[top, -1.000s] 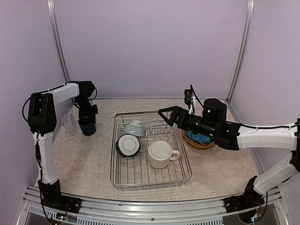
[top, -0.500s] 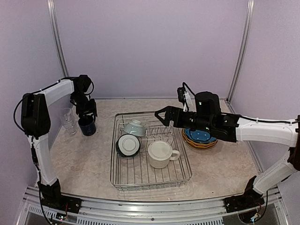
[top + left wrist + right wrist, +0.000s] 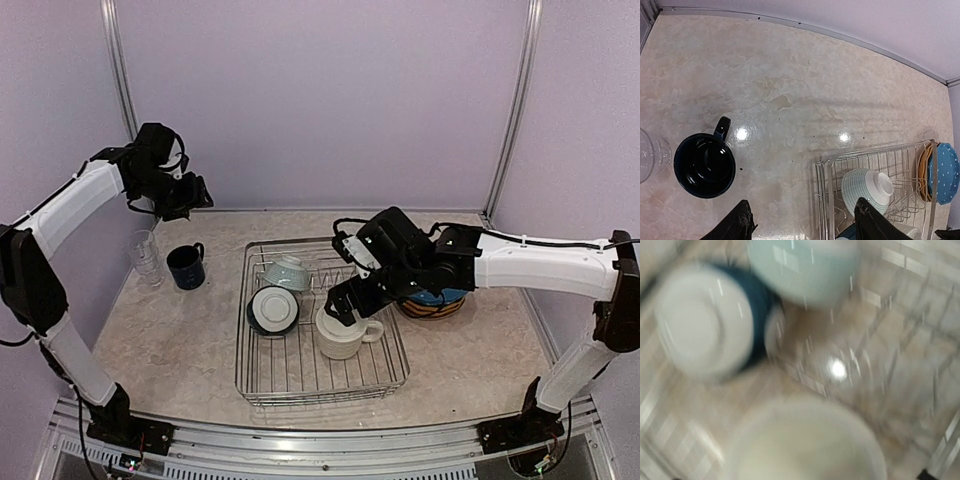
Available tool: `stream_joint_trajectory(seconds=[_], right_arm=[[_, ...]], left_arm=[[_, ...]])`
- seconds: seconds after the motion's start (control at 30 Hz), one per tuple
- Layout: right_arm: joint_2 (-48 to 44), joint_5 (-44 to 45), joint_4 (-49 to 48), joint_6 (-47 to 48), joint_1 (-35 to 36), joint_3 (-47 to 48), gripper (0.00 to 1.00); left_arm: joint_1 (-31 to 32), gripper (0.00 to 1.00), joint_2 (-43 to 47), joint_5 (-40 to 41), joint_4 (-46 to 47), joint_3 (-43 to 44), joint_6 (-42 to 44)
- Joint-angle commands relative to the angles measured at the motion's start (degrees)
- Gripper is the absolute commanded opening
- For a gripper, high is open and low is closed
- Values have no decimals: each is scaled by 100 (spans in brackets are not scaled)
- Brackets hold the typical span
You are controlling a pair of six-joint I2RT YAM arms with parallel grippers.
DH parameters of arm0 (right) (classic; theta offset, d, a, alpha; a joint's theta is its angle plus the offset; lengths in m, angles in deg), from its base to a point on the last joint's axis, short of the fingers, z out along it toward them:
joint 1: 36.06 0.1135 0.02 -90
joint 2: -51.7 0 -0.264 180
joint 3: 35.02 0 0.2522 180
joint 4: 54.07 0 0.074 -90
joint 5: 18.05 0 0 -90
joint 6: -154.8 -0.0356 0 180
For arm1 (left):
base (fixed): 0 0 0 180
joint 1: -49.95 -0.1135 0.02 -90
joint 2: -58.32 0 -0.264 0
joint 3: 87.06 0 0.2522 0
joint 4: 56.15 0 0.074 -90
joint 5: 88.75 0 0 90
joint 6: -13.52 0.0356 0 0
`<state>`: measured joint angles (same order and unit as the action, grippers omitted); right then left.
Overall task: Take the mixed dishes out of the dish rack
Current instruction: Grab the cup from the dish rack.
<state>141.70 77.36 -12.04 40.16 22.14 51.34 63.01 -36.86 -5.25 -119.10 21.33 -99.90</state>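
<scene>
Poised with right hand (image 3: 342, 308) spread wide over the cream mug (image 3: 343, 338) inside the dish rack (image 3: 241, 330); best lowered straight astride its rim before clamping.

A beige, marble-patterned counter (image 3: 180, 350) forms the base of a small booth. Pale lilac walls (image 3: 320, 100) close it in from 9 through 12 to 3 o'clock. Slim silver posts (image 3: 122, 90) rise in the far corners, at about 11 and 1 o'clock. A ribbed aluminium rail (image 3: 320, 445) runs along the 6 o'clock edge. Two bright glints (image 3: 742, 134) of reflected light show on the glossy counter.
</scene>
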Motion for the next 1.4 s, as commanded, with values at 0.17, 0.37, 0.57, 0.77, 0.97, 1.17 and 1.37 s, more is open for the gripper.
stream_joint_trajectory(seconds=[0.17, 0.37, 0.57, 0.77, 0.97, 1.17, 1.37], right_arm=[[-120, -143, 1730, 1083, 23, 14, 100], [255, 2, 2085, 1442, 25, 124, 97], [541, -332, 1897, 1659, 50, 137, 82], [813, -340, 1774, 1718, 179, 225, 69], [905, -294, 1573, 1659, 351, 157, 50], [812, -106, 1189, 1563, 449, -88, 44], [763, -21, 859, 1602, 489, -297, 45]], left_arm=[[334, 66, 163, -294, 221, -105, 119], [445, 66, 98, -259, 190, -90, 135], [489, 66, 11, -274, 164, -73, 145], [511, 67, -77, -224, 136, -62, 162], [519, 67, -127, -246, 128, -54, 162], [523, 67, -157, -263, 128, -50, 162], [529, 67, -185, -264, 125, -50, 162]])
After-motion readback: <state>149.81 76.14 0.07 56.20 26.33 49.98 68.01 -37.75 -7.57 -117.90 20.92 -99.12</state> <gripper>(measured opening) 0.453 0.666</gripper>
